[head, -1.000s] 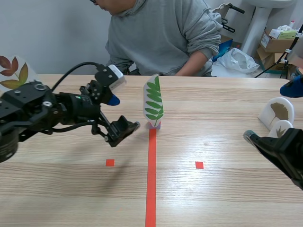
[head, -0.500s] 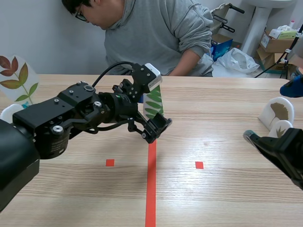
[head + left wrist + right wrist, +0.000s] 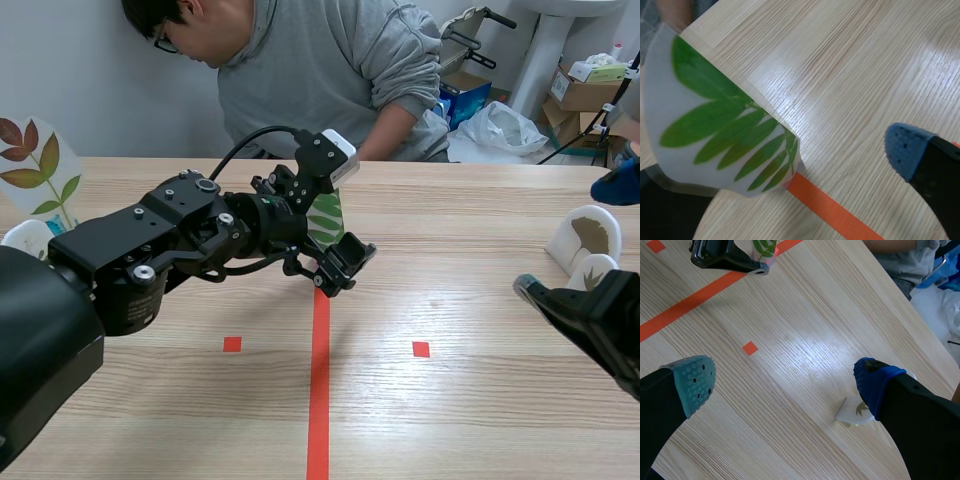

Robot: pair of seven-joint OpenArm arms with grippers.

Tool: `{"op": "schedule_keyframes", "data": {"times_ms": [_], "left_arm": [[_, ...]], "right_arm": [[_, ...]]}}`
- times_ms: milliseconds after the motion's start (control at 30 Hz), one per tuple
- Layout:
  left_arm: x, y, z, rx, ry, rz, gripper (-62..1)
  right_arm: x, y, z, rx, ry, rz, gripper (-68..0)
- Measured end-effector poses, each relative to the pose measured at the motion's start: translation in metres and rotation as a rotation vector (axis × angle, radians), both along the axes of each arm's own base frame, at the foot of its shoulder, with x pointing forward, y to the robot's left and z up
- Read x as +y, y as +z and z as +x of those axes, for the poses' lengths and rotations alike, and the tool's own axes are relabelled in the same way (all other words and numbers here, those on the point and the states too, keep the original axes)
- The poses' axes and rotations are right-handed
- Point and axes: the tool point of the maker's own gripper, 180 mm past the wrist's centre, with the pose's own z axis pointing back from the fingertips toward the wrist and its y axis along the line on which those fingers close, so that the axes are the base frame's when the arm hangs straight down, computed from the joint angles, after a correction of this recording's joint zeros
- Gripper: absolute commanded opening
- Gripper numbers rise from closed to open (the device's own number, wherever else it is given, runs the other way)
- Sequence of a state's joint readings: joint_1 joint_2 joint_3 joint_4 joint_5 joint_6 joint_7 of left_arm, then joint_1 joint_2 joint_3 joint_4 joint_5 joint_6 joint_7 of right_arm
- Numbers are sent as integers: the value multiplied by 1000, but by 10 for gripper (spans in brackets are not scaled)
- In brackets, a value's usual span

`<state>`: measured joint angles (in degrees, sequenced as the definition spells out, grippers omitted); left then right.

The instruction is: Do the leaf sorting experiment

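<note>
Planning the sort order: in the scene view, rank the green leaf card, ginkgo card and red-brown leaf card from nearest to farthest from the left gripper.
1. Green leaf card, just behind the left gripper, at the centre line.
2. Ginkgo card, off to the right.
3. Red-brown leaf card, at the table's far left.

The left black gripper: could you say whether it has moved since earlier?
Yes: left gripper swung rightward across the orange-red tape line to the green-leaf card.

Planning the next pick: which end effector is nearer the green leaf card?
Left. The left end effector sits right beside the green leaf card; the right end effector hangs far off.
</note>
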<state>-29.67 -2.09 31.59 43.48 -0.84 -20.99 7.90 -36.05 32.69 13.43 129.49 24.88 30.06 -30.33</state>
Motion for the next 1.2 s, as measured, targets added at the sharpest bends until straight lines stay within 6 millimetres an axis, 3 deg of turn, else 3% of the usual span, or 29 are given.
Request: {"op": "schedule_keyframes", "data": {"times_ms": [467, 933, 1200], "left_arm": [[0, 0, 0, 0, 0, -1, -544], [1, 1, 0, 2, 5, 4, -568], [25, 28, -14, -46, 51, -24, -568]], "right_arm": [[0, 0, 0, 0, 0, 0, -111], [0, 0, 0, 0, 0, 0, -111], [0, 0, 0, -1, 1, 0, -111]]}}
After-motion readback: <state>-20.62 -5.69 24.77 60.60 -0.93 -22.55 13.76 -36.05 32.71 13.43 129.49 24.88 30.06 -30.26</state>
